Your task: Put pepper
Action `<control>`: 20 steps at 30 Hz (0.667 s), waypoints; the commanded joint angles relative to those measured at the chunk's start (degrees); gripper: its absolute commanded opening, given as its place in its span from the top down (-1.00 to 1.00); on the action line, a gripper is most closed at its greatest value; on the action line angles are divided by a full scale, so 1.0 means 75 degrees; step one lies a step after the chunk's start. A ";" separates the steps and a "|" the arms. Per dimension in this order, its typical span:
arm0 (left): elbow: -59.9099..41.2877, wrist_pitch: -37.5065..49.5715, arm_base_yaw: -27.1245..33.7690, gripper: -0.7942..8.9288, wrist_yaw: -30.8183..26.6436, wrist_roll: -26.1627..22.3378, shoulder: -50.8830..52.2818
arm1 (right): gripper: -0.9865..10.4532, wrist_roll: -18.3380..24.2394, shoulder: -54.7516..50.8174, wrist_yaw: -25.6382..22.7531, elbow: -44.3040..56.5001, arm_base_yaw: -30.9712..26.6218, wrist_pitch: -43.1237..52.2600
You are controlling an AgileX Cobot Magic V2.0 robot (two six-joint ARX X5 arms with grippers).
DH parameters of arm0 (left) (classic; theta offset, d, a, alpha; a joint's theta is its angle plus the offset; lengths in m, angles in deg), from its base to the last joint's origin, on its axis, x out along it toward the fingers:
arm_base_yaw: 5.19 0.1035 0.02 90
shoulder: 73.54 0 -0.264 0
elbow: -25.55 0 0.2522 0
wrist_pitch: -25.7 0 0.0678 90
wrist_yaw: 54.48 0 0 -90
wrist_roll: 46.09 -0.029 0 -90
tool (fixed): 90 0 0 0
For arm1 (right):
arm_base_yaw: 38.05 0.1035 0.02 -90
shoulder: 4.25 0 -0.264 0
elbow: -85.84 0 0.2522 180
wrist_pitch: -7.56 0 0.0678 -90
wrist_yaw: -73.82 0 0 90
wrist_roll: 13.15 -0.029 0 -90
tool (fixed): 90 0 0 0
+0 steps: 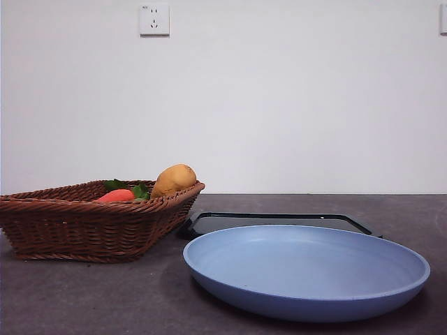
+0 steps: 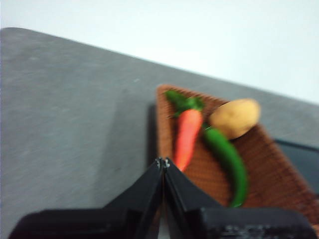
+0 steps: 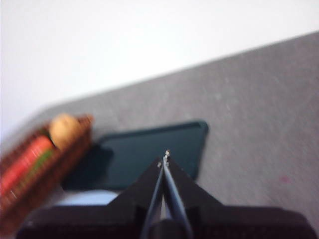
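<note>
The dark-green pepper (image 2: 229, 162) lies in the brown wicker basket (image 2: 279, 174), between the orange-red vegetable with green leaves (image 2: 187, 137) and the tan potato (image 2: 235, 117). In the front view the pepper is hidden behind the basket's wall (image 1: 84, 227). My left gripper (image 2: 163, 162) is shut and empty, short of the basket. My right gripper (image 3: 165, 157) is shut and empty, short of the dark tray (image 3: 144, 152). The blue plate (image 1: 307, 269) stands at the front, with nothing on it.
The potato (image 1: 173, 179) and the orange-red vegetable (image 1: 116, 196) rise above the basket's rim in the front view. A flat dark tray (image 1: 279, 222) lies behind the plate. No arm shows in the front view. A wall socket (image 1: 154, 19) is on the white wall.
</note>
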 commanded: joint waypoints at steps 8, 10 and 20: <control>0.0702 0.0204 0.0032 0.82 0.0542 0.1032 -0.0192 | 0.82 -0.1174 0.0833 -0.0050 -0.1201 0.0017 0.0411; 0.1075 0.0087 0.0032 0.82 0.0632 0.1029 -0.0472 | 0.82 -0.1172 0.1317 -0.0026 -0.1600 0.0017 0.0408; 0.3337 -0.0670 0.0032 0.82 0.2256 0.0189 -0.2798 | 0.82 -0.0615 0.3660 0.1308 -0.3867 0.0050 -0.0799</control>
